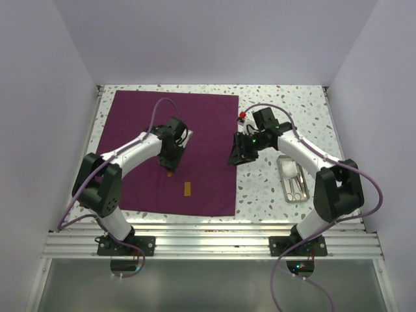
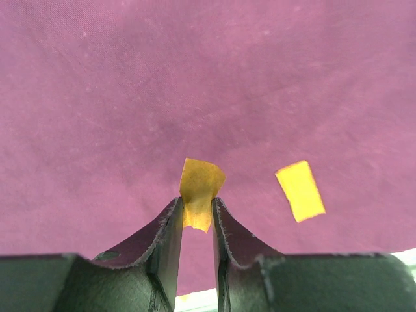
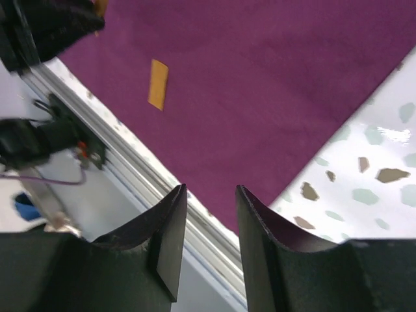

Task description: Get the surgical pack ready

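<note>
Here, the plum-purple cloth (image 1: pixel 208 130) lies spread as a large square sheet over the left and centre of the speckled table (image 1: pixel 273 195); its near edge runs close to the aluminium rail (image 1: pixel 208 244) at the table's front.

The left gripper (image 1: pixel 170 170) points down over the middle of the cloth, nearer its front half; in the left wrist view its jaws stand narrow, the fingertips (image 2: pixel 172 214) pinching the lower end of a yellow tape piece (image 2: pixel 200 185); the free upper end of that piece curls up away from the cloth.

A second yellow strip (image 1: pixel 187 189) lies flat on the cloth, just beside the left gripper and apart from it, toward the near edge; it appears right of the held piece in the left wrist view (image 2: pixel 299 190).

The right gripper (image 1: pixel 235 159) is held at the cloth's right edge; in the right wrist view its jaws stand moderately apart with nothing between them, the cloth's border and bare table visible beyond the fingers (image 3: pixel 170 227).

A metal tray (image 1: pixel 292 179) rests on the bare table right of the cloth, well apart from it; it holds a bulky white wad and scissor-like metal instruments.
</note>
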You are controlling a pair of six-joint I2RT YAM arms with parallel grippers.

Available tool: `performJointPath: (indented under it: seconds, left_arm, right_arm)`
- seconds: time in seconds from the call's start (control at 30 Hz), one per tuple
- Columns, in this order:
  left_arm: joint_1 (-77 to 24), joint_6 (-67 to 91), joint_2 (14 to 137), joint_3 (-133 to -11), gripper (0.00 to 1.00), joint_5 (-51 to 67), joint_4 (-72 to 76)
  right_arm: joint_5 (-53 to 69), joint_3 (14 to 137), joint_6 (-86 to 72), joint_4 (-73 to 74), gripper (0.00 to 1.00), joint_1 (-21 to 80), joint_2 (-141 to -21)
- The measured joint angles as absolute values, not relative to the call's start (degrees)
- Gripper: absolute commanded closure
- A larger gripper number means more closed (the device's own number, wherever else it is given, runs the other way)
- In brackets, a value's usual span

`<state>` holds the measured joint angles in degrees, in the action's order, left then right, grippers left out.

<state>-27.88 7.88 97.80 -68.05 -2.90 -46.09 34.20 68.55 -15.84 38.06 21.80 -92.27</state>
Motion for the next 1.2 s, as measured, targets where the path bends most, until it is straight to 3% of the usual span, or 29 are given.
performJointPath:
  seconds: [0.3, 0.53, 0.73, 1.2]
  left_arm:
    - [-28.4, 8.4, 91.4, -68.6, 0.73, 0.7, -46.3]
    - [-31.0, 9.0, 88.7, -69.1, 0.73, 1.6, -46.4]
    - [-32.3, 9.5, 87.0, -69.1, 0.73, 2.1, -46.3]
    - [-33.1, 9.9, 83.1, -66.6, 0.74, 3.0, -45.8]
  right_arm:
    - [37.3, 69.1, -36.0, 28.3, 0.53, 23.0, -96.9]
    - [37.5, 77.7, -49.1, 25.5, 0.51, 28.8, -105.9]
    - [37.5, 85.4, -54.1, 25.7, 0.53, 33.1, -111.1]
    - [38.2, 87.5, -57.1, 26.5, 0.54, 37.4, -115.4]
